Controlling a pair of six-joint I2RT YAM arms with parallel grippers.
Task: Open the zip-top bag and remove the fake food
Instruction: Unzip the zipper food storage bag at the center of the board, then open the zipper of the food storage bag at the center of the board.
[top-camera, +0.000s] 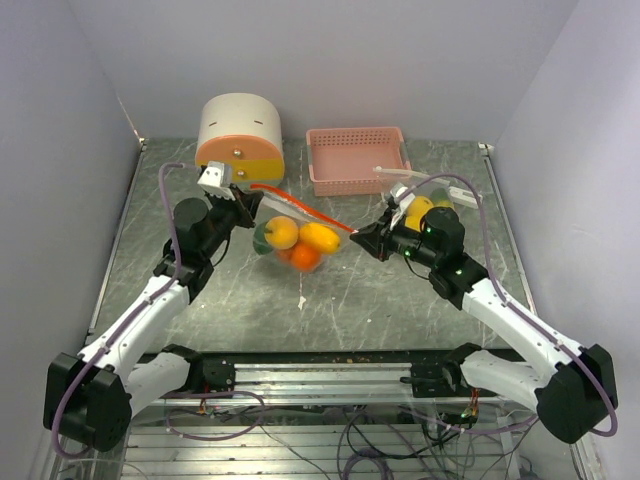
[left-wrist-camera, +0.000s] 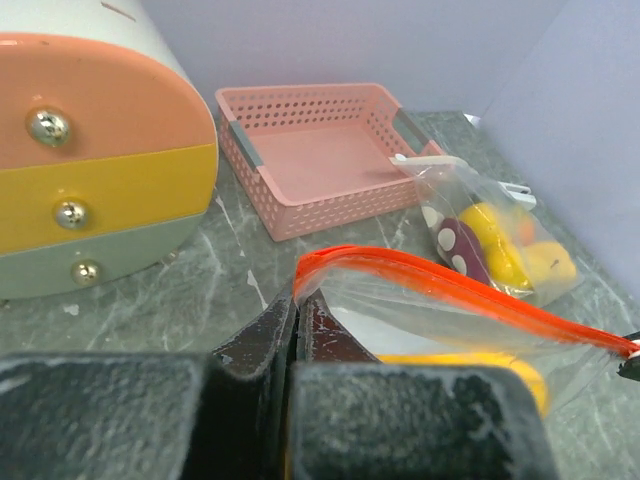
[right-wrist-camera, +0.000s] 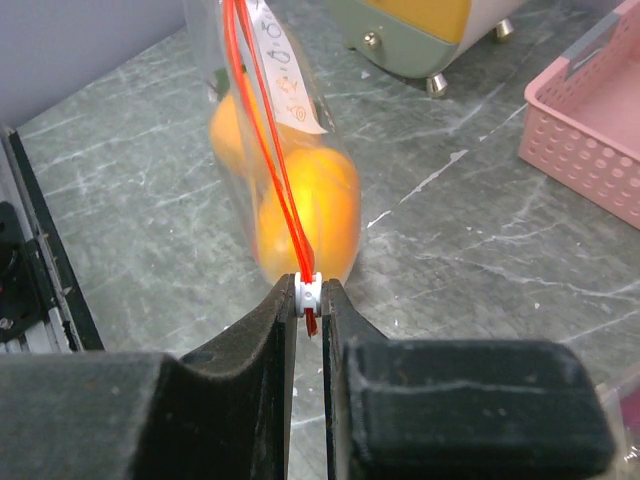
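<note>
Grey tabletop: drawer box, basket behind bag.

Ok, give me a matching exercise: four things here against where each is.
1. clear zip-top bag with red zip
2. pink perforated plastic basket
3. round cream, orange and yellow drawer box
4. white zip slider

A. back left
B. stretched between left gripper and right gripper
C. pinched by right gripper
D. back, right of drawer box

Pairs: 1-B, 2-D, 3-A, 4-C

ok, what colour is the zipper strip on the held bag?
Bright orange-red zipper strip, clearest in the left wrist view.
</note>
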